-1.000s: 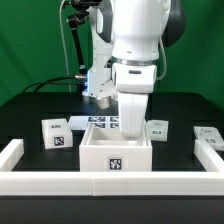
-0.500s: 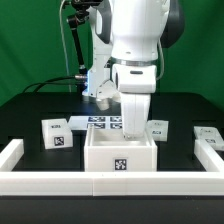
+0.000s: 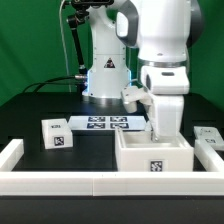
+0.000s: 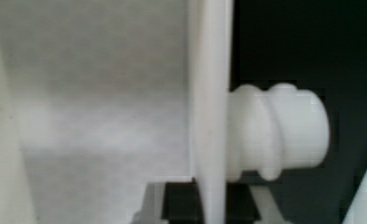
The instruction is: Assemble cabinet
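The cabinet body [image 3: 155, 158], a white open-topped box with a tag on its front, sits against the front rail at the exterior view's right. My gripper [image 3: 161, 132] reaches down onto its back wall. In the wrist view a thin white wall [image 4: 212, 100] runs between my dark fingers [image 4: 171, 203], and my gripper [image 4: 212, 203] is shut on it. A round ribbed white knob [image 4: 278, 130] sticks out from that wall. A small white tagged block [image 3: 57, 133] lies at the left and another [image 3: 209, 135] at the far right.
The marker board [image 3: 105, 123] lies flat behind the cabinet body. The low white border rail [image 3: 60, 183] runs along the front, with side pieces at the left [image 3: 10, 152] and right. The robot base [image 3: 105, 75] stands at the back.
The arm and the cabinet body have moved together toward the exterior view's right along the front rail. The marker board, half hidden before, now shows.
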